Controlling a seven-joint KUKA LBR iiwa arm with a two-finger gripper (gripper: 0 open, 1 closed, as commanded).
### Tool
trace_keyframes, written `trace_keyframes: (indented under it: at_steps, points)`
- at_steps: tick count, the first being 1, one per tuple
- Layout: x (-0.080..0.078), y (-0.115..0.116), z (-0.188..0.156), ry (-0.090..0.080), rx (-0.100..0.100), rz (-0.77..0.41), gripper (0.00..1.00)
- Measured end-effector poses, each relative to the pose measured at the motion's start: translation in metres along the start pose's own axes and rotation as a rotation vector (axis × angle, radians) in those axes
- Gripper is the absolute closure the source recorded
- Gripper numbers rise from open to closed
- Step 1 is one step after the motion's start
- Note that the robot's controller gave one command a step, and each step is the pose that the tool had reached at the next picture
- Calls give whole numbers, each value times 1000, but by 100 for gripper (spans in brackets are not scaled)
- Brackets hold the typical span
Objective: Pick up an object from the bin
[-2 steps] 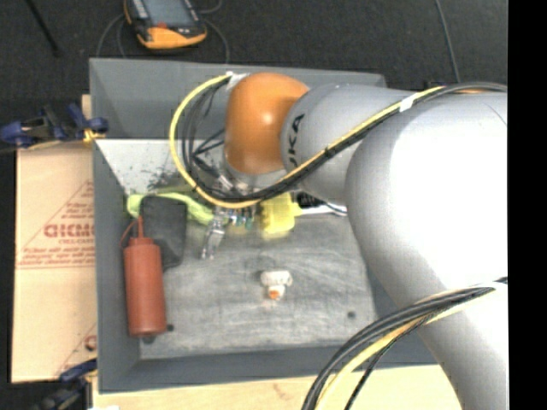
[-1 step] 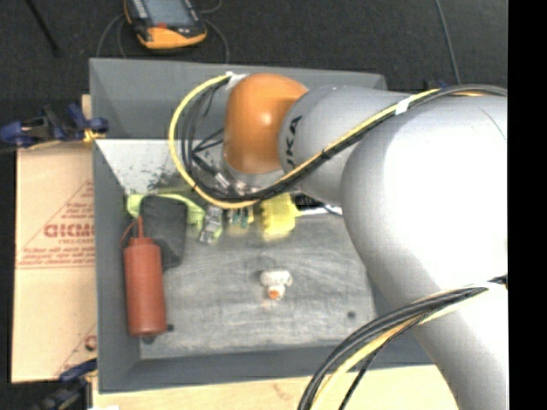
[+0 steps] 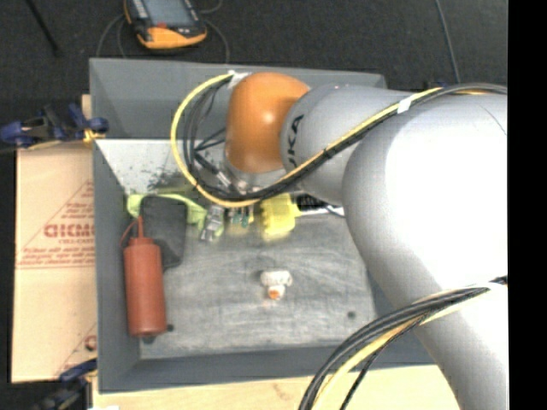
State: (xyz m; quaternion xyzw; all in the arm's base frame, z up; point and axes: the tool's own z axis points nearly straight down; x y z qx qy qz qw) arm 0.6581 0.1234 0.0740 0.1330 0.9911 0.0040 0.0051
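The arm reaches in from the right. Its orange cover and looped cables hang over the back half of the bin. The pincer sits low under the cover, close to the bin's floor and toward the back wall. The wrist hides most of it, so I cannot tell how far open it is or whether it has hold of anything.

Two things lie nearest to it. A yellow lump is just beside it on the side toward the arm, partly under the wrist. A black pad lies just beside it on the other side. Whether the pincer touches either one cannot be made out. A pale green strip shows at the black pad's far edge, running under the cables.

A red-brown tube lies along the bin's left wall, its narrow end toward the back and close beside the black pad. A small white bit with an orange tip lies alone on the bare floor near the middle, well apart from the pincer.
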Motion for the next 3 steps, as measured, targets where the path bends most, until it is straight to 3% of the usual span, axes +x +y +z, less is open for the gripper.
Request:
trace_keyframes:
  at_steps: [1,2,3]
  points:
    - [-2,1,-3,-1,6,-20,100]
    - [-4,2,-93,-2,3,-4,100]
    - [-4,0,-75,8,12,-19,100]
